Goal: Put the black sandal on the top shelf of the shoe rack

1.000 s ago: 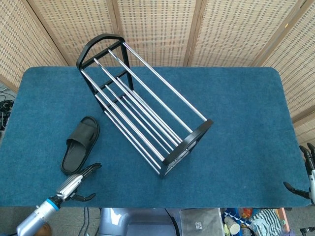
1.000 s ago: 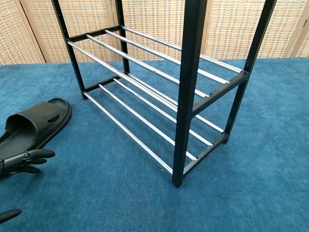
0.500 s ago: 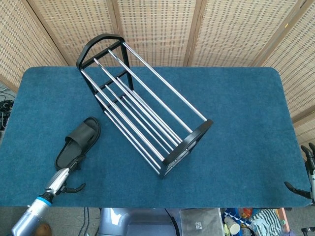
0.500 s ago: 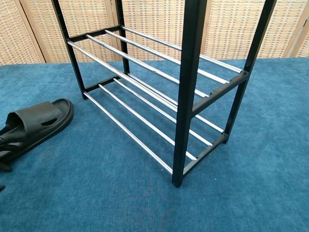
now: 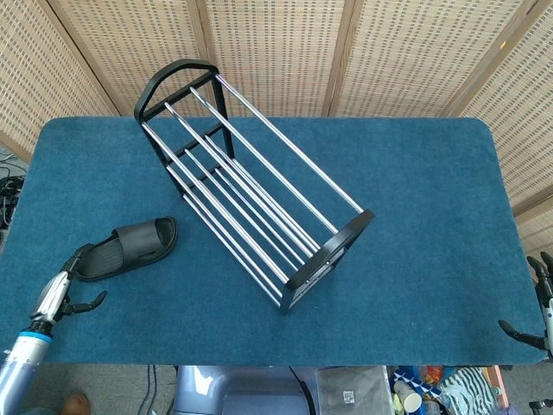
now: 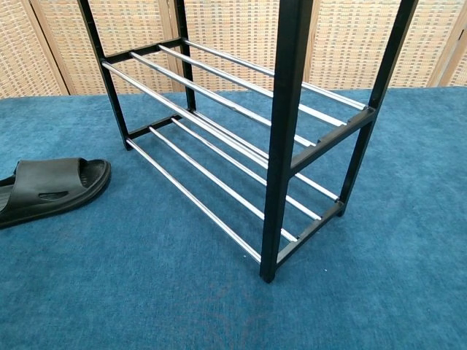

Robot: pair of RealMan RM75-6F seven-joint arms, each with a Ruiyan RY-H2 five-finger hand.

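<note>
My left hand (image 5: 71,281) touches the black sandal's (image 5: 130,248) heel on the table (image 5: 415,190), the shoe rack's (image 5: 251,186) top shelf unfilled

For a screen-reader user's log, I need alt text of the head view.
A black sandal lies on a blue table left of an empty chrome-and-black shoe rack; the left hand touches its heel end. The right hand waits at the table's right edge.

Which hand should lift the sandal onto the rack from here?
Left. The left hand is already at the heel of the sandal, while the right hand waits above the right table edge, to the right of the rack.
</note>
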